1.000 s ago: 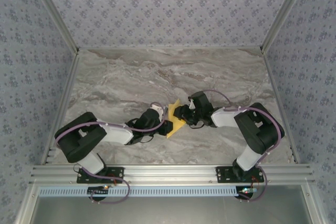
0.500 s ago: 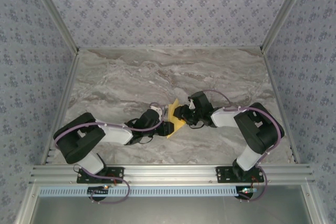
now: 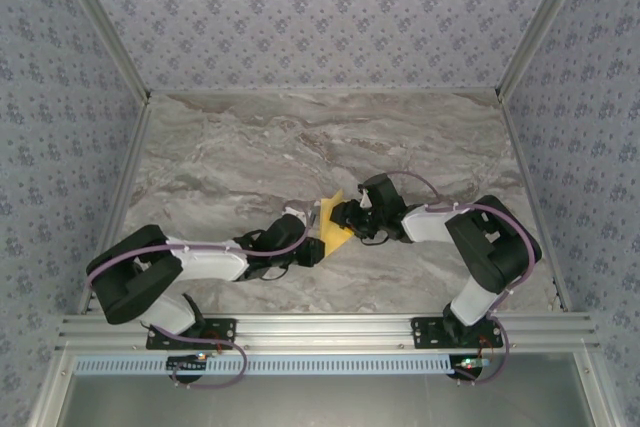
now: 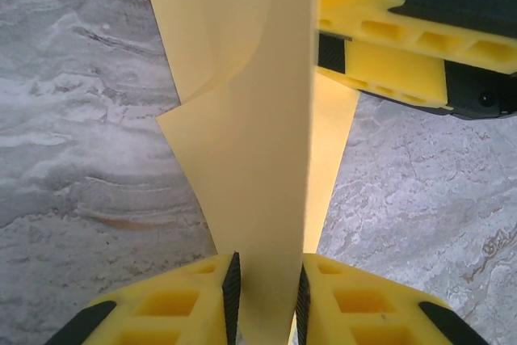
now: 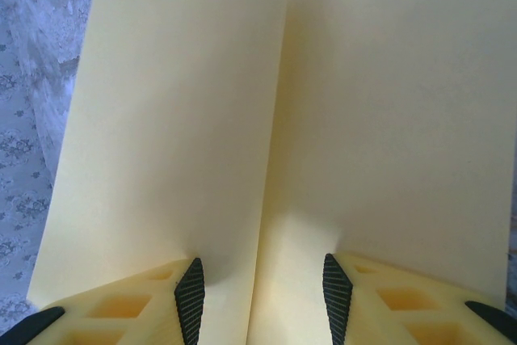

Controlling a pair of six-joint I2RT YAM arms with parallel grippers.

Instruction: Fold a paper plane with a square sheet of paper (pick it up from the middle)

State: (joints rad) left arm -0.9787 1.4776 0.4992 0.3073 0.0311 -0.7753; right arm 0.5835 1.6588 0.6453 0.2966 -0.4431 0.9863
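Nearest me, along the near edge of the counter (image 3: 300, 137), runs the rail (image 3: 330, 328) with both arm bases bolted to it. From there my left arm (image 3: 200, 262) lies low over the counter's near left part and reaches in toward its middle.

The left tool (image 3: 318, 249) sits in the counter's near half, just left of the centre line. On its wrist view the two black pads (image 4: 232, 287) stand a little apart. A narrow strip of the paper (image 4: 242, 159) passes loosely between them, so this tool does not have hold of the paper by the edge nearest that camera.

The paper lies on the counter's near half with a flap folded up, about on the centre line, slanting away from me. It is partly folded, with layers overlapping along the strip.

Just beyond it, right of the centre line, the right tool (image 3: 345, 215) comes in from the counter's right side on my right arm (image 3: 480, 247). Its jaws stand roughly half open. On its wrist view a crease (image 5: 275, 159) runs away from the camera midway between its pads (image 5: 190, 296). A panel of paper lies under each pad, so this tool does not grip the folded paper either.

Farther off, the grey marbled counter runs on to the patterned back wall (image 3: 320, 17).
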